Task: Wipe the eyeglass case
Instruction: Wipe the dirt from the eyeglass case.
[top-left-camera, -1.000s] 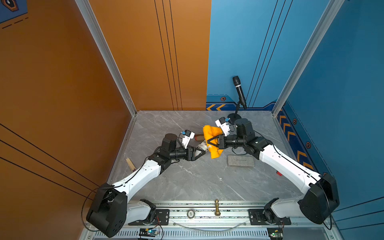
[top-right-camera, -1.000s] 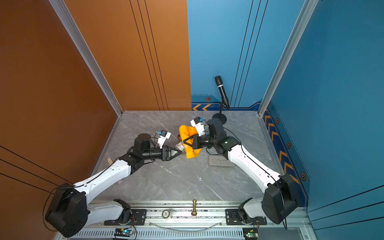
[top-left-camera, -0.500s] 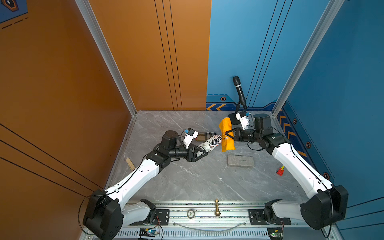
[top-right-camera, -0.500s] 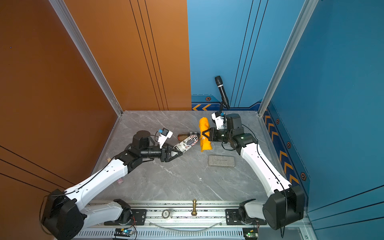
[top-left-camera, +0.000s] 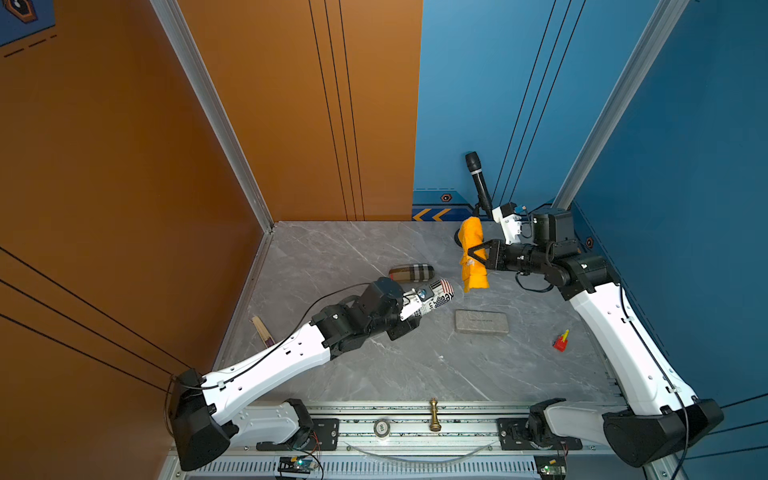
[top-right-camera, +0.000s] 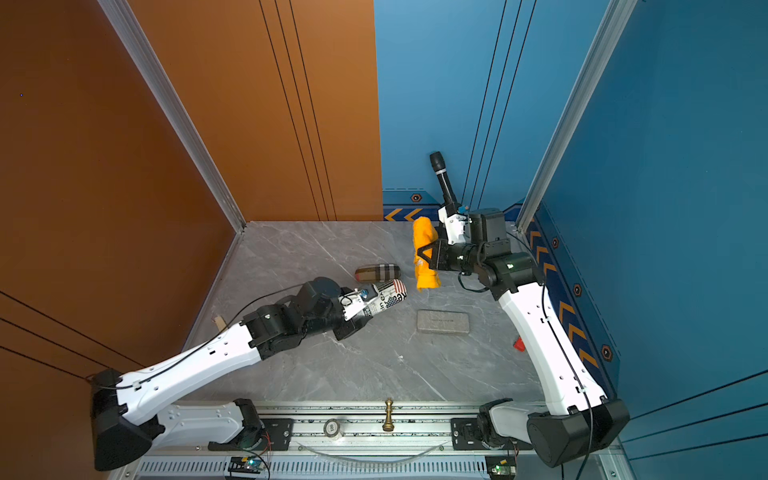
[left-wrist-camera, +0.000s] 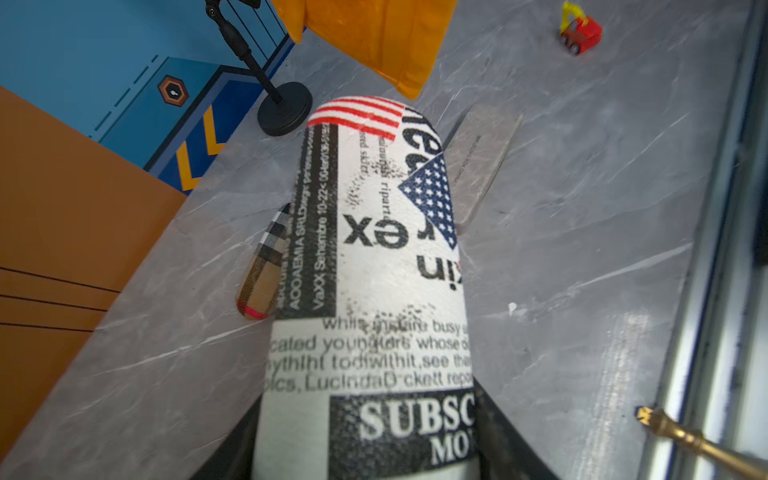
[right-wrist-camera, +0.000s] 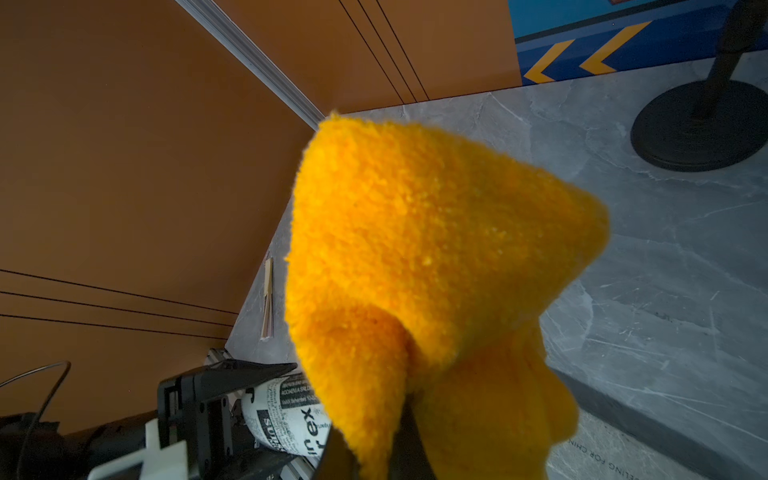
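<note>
A second ago the two hands met mid-bench with cloth pressed to case; since then they have drawn well apart.

In both top views the right hand (top-left-camera: 478, 255) has pulled back near the microphone stand (top-left-camera: 478, 183), clenched on the orange cloth (top-left-camera: 473, 232), which hangs clear of everything. The left hand (top-left-camera: 417, 311) has risen slightly, well above the bench (top-left-camera: 374, 365), grasping the newspaper-print eyeglass case (top-left-camera: 438, 296) by one end, just beside a plaid case (top-left-camera: 411, 272).

The left wrist view shows the printed case (left-wrist-camera: 374, 249) jutting out between dark fingers (left-wrist-camera: 498, 436), its far end free and the cloth well beyond it.

The right wrist view is mostly cloth (right-wrist-camera: 436, 249), pinched at its lower folds.

Rubbing contact is broken, so wiping looks finished or paused between strokes. Which it is cannot be told. What seems left is more wiping, or setting both items down.
</note>
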